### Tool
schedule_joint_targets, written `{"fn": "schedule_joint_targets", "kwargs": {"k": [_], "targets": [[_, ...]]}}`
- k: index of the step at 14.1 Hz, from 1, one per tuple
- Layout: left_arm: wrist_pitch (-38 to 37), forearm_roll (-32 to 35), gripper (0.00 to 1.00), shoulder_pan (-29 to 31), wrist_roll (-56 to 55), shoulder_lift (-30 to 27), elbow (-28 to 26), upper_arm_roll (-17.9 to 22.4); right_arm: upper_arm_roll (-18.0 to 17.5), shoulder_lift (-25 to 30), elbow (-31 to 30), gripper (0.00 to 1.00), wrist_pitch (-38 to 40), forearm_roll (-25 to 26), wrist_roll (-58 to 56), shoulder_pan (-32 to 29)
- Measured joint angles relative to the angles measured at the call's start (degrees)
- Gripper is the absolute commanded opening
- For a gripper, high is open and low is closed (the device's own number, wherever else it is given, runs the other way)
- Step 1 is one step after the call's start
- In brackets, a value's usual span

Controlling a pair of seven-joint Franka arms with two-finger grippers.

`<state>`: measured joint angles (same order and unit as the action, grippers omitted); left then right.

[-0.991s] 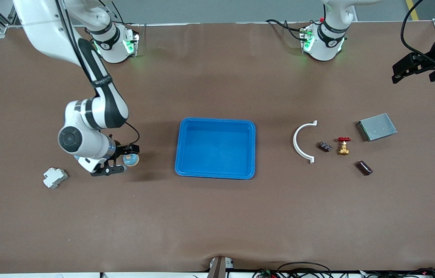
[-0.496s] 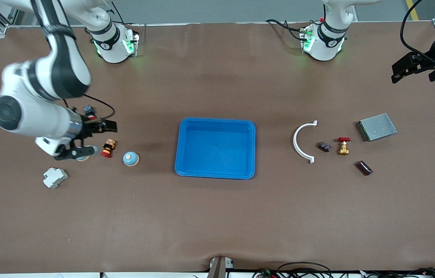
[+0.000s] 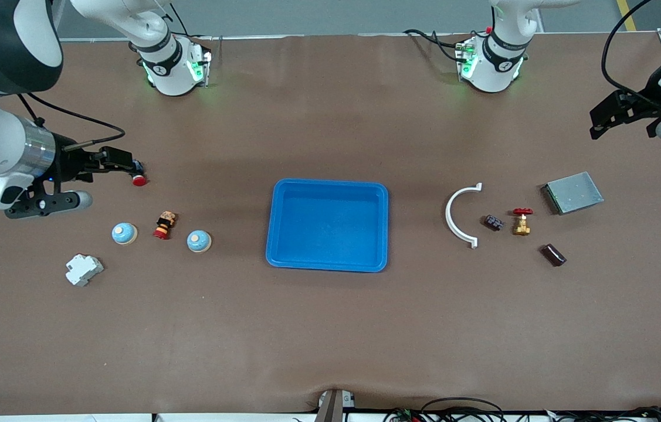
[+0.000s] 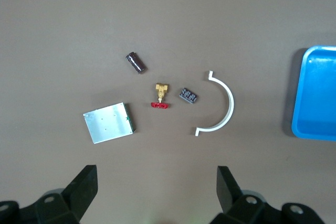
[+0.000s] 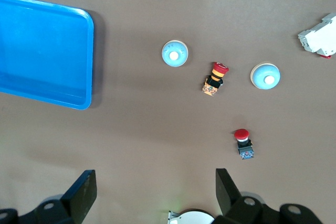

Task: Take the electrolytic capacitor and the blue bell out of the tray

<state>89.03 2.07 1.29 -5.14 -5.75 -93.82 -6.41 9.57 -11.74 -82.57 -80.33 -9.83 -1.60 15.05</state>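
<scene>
Two light blue bells sit on the table at the right arm's end: one (image 3: 198, 241) (image 5: 175, 54) closer to the blue tray (image 3: 330, 183), one (image 3: 124, 234) (image 5: 265, 75) closer to the table's end. The capacitor (image 3: 553, 255) (image 4: 136, 62), a dark brown cylinder, lies at the left arm's end. My right gripper (image 3: 107, 179) is open and empty, raised over the table beside a red pushbutton (image 3: 138, 179). My left gripper (image 3: 623, 123) is open and empty, raised over the left arm's end of the table.
By the bells are a red-capped button (image 3: 163, 225) and a white breaker (image 3: 84, 269). By the capacitor are a brass valve (image 3: 521, 221), a small black part (image 3: 494, 222), a white curved piece (image 3: 478, 187) and a metal box (image 3: 572, 192).
My right gripper has risen from around the bell by the tray and moved toward the right arm's end of the table, empty. The bell stayed in place. The left gripper barely moved.
</scene>
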Motion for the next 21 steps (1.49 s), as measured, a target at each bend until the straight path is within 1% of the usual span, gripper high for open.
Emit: {"fn": "schedule_joint_targets", "kwargs": {"k": [3, 5, 8, 11, 12, 13, 15, 16, 18, 21], "targets": [[0.8, 0.0, 1.00, 0.0, -0.7, -0.1, -0.4, -0.3, 0.1, 0.1, 0.6, 1.00, -0.4, 0.9, 0.0, -3.6], [0.8, 0.0, 1.00, -0.1, -0.7, -0.2, -0.5, -0.5, 0.1, 0.7, 0.8, 1.00, -0.8, 3.2, -0.1, -6.7], [0.7, 0.0, 1.00, 0.0, -0.7, -0.8, -0.5, -0.6, 0.1, 3.2, 0.1, 1.00, -3.2, 3.9, -0.3, -12.1], [0.2, 0.0, 1.00, 0.0, -0.7, -1.6, -0.6, -0.6, -0.2, 6.4, -1.1, 1.00, -5.3, 5.1, -0.5, -13.5], [0.2, 0.0, 1.00, 0.0, -0.7, -1.7, -0.6, -0.6, -1.0, 7.4, -1.3, 1.00, -5.3, 6.6, -0.5, -13.6], [0.1, 0.0, 1.00, 0.0, -0.7, -1.7, -0.7, -0.6, -2.8, 8.2, -1.6, 1.00, -5.3, 8.3, -0.4, -14.4], [-0.3, 0.0, 1.00, -0.3, -0.6, -1.7, -0.7, -0.6, -8.9, 10.0, -2.8, 1.00, -5.3, 9.8, 0.0, -18.9], [-0.4, 0.0, 1.00, -0.4, -0.5, -1.7, -0.7, -0.6, -11.1, 10.5, -3.2, 1.00, -5.3, 10.0, 0.0, -21.1], [-0.5, 0.0, 1.00, -0.8, -0.5, -1.7, -0.8, -0.6, -12.4, 11.5, -3.7, 1.00, -5.2, 10.0, 0.0, -23.0], [-0.5, 0.0, 1.00, -1.0, -0.5, -1.7, -1.0, -0.6, -12.4, 12.4, -3.8, 1.00, -4.8, 10.0, 0.0, -23.4]]}}
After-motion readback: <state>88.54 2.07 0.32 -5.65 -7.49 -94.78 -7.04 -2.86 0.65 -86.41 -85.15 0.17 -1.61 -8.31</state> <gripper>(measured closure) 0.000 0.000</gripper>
